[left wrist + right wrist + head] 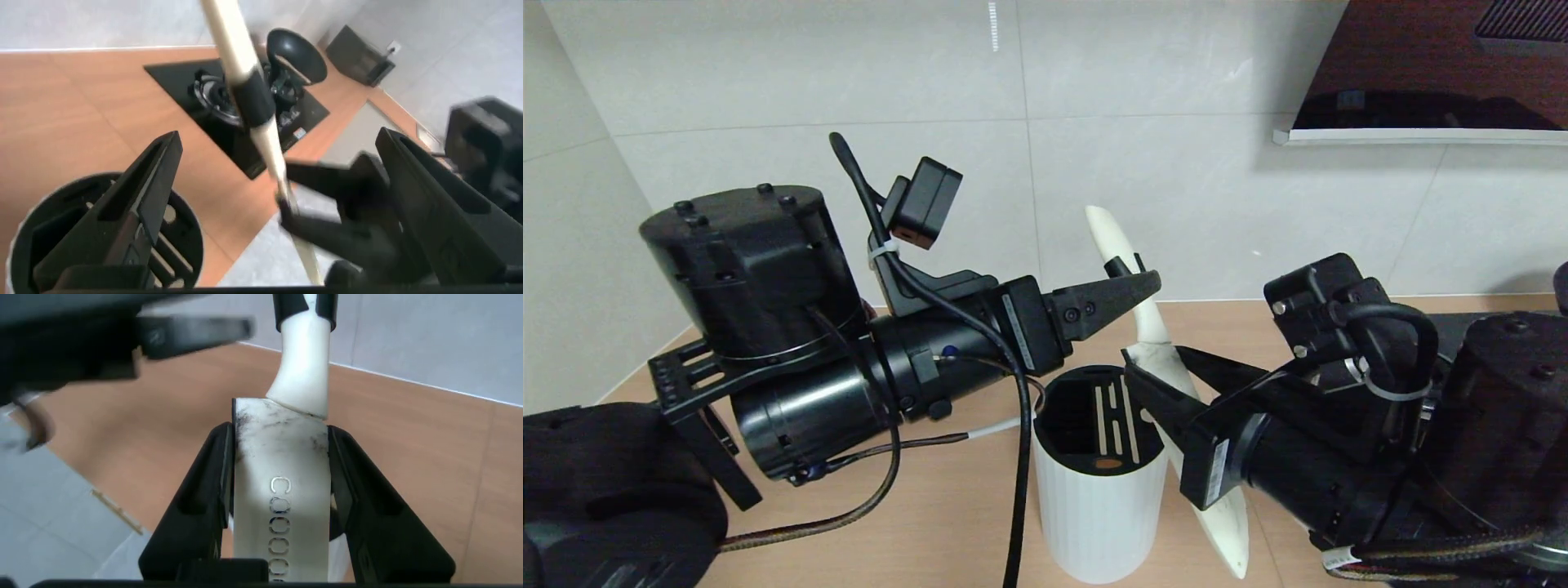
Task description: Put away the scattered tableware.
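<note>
White ribbed holder [1098, 498] stands nearest on the counter [947, 506]; beside it the white knife [1229, 523] slants, blade low and near, handle up toward the wall; right gripper [1156, 359] clamps its neck, slotted in the right wrist view; left gripper [1137, 282] is spread wide astride the handle; the left wrist view adds a black hob [237, 106] beyond.

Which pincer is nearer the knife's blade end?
Right. The right pincer clamps the knife at the top of its blade; the left pincer is open around the handle higher up.
</note>
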You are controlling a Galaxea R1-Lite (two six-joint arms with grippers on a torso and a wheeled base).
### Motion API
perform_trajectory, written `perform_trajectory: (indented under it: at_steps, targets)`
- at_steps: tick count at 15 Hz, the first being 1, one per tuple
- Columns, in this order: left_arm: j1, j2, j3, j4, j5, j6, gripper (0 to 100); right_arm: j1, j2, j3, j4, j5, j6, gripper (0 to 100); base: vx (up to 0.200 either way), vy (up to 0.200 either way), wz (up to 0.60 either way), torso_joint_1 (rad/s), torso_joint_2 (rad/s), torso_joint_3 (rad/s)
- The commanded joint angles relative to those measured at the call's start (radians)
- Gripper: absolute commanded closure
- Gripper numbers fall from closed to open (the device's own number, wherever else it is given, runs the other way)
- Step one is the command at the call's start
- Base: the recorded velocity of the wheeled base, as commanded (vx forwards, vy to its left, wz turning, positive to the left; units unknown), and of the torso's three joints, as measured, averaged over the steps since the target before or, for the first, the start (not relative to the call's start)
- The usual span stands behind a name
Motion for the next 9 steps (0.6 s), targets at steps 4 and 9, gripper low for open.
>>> perform_trajectory:
  at_steps: [4,9]
  targets:
    - [-0.005,0.050,0.000,-0.037,0.018,0.000,0,0.006,0.002,0.052,-0.080,0.005,-0.040,100,0.000,0.000,0.00,0.000,0.00,0.000]
    - [-0.027,0.056,-0.002,-0.057,0.047,0.000,0,0.006,0.009,0.067,-0.084,0.005,-0.054,100,0.000,0.000,0.00,0.000,0.00,0.000]
